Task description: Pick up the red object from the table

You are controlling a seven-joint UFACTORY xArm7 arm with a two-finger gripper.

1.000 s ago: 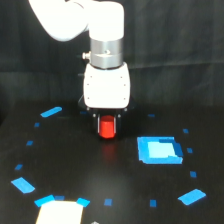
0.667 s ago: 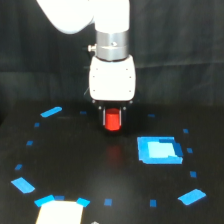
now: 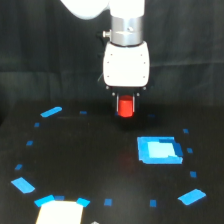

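The red object [image 3: 125, 106], a small bright red-orange stubby cylinder, hangs under the white gripper housing [image 3: 126, 63] in the exterior view. My gripper [image 3: 125, 104] is shut on it and holds it clear above the black table [image 3: 90, 165]. The dark fingers are mostly hidden beside the object. The arm rises out of the top of the view.
A large bright blue rectangle [image 3: 158, 150] lies on the table to the exterior view's right, below the gripper. Small blue tape marks ring the table, such as one at the left [image 3: 51, 111] and one at the lower right [image 3: 192, 196]. A white patch [image 3: 59, 212] sits at the bottom edge.
The gripper has risen and shifted toward the exterior view's right, carrying the red object up off the table with it.
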